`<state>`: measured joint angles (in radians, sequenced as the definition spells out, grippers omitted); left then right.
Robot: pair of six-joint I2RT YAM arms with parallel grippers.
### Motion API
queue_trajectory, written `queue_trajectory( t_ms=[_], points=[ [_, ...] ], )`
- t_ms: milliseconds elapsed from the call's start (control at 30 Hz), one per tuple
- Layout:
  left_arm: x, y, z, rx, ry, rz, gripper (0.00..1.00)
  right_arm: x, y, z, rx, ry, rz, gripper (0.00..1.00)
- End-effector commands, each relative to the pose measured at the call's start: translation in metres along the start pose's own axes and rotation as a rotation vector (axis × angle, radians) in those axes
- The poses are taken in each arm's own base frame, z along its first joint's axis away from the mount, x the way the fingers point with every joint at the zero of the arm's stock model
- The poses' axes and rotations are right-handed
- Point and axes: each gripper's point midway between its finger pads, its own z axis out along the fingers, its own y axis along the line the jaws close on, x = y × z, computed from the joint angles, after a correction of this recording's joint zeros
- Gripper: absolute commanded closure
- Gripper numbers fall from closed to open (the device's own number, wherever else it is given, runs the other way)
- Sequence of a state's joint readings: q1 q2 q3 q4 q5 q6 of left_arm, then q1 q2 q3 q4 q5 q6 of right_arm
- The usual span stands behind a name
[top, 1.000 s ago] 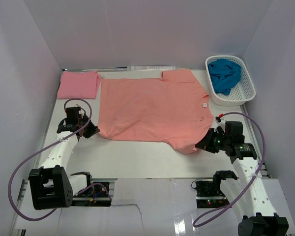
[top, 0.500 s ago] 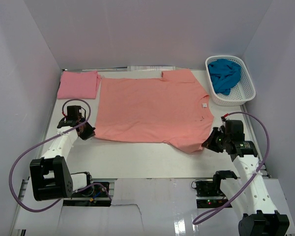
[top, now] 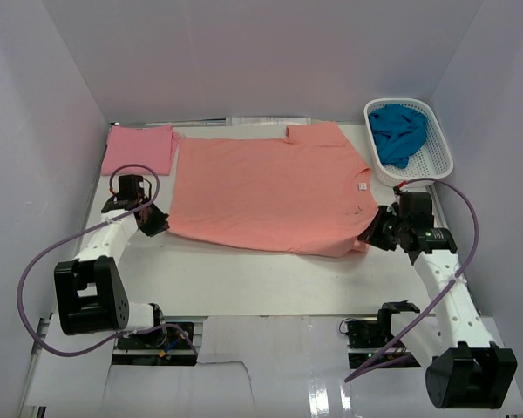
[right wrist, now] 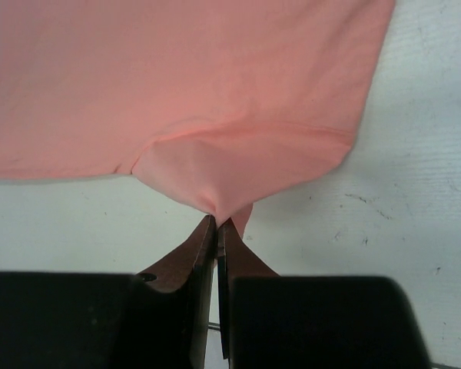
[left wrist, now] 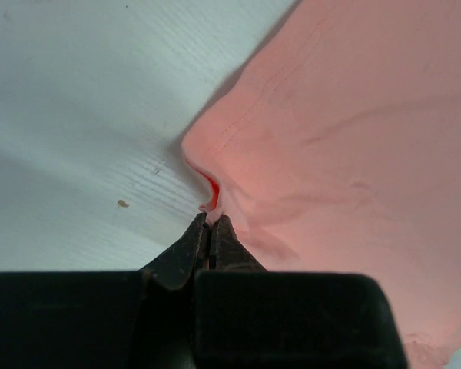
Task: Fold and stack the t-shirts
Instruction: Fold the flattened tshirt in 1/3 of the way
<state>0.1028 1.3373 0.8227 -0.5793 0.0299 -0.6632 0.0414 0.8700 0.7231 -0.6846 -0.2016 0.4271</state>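
The large salmon-orange t-shirt lies spread on the table, its white neck label near the right side. My left gripper is shut on its near left corner. My right gripper is shut on its near right sleeve tip. The near edge of the shirt is lifted and pulled between them. The lighter pink t-shirt lies folded at the back left. The teal-blue t-shirt is bundled in the basket.
The white lattice basket stands at the back right, close to my right arm. White walls close in on the left, back and right. Bare white table lies in front of the orange shirt.
Both grippers have moved away from me, toward the back, dragging the shirt's near edge with them. The near right sleeve has been drawn in and the shirt's near edge is straighter.
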Motion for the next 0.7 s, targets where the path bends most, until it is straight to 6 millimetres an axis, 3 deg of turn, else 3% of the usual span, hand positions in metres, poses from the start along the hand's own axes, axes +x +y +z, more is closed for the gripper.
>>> queue_trajectory(
  t_ms=[0, 333, 667],
  points=[
    [-0.025, -0.027, -0.005, 0.082, -0.049, -0.017, 1.00, -0.033, 0.020, -0.001, -0.064, -0.074, -0.055, 0.92],
    [-0.039, -0.036, 0.014, 0.061, -0.034, -0.048, 1.00, -0.081, 0.034, 0.014, -0.059, -0.109, -0.093, 0.92],
    [-0.054, -0.045, 0.014, 0.069, -0.061, -0.064, 1.00, -0.124, 0.055, 0.025, -0.099, -0.129, -0.104, 0.92]
  ],
)
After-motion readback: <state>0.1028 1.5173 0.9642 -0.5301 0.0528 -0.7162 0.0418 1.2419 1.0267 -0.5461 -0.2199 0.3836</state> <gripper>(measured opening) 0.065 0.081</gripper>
